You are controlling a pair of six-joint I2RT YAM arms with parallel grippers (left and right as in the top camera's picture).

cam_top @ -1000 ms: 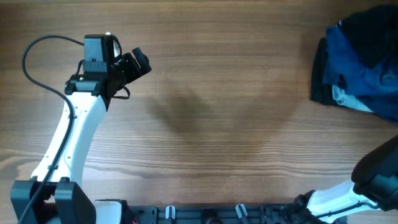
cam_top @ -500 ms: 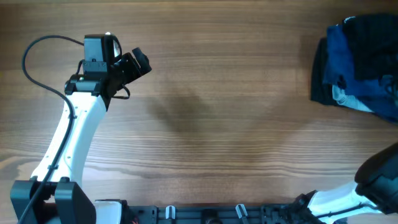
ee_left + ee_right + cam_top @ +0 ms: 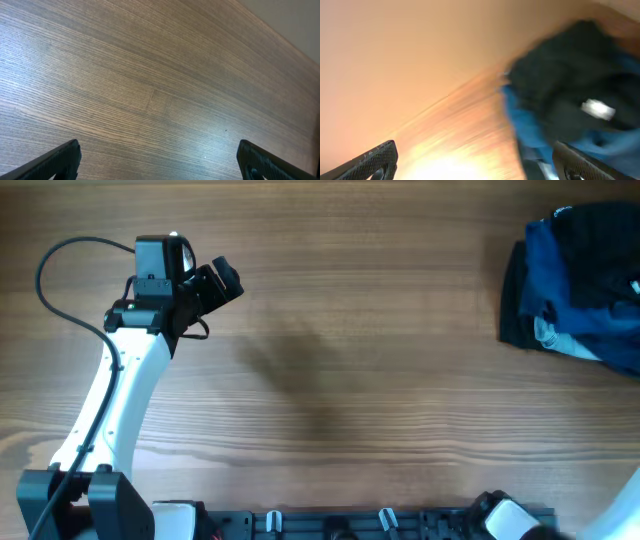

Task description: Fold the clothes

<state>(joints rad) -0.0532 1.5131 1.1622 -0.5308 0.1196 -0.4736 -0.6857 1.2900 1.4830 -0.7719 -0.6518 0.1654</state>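
Note:
The clothes, a black garment (image 3: 603,242), lie crumpled on top of a heap of blue garments (image 3: 545,265) at the table's far right. In the blurred right wrist view the black garment (image 3: 560,90) carries a small white mark and sits over blue fabric (image 3: 525,125). My right gripper (image 3: 477,167) is open with nothing between its fingers, short of the heap. At the overhead view's upper left, my left gripper (image 3: 215,285) is far from the clothes. Seen from its own wrist, the left gripper (image 3: 157,165) is open over bare wood.
The wooden table (image 3: 340,330) stretches between the left arm and the heap. A pale grey patch (image 3: 550,332) shows at the heap's near edge. A black rail with clips (image 3: 330,522) runs along the table's near edge.
My right arm has drawn back toward the lower right corner of the overhead view and is nearly out of it. The heap's top looks darker. The left arm has not moved.

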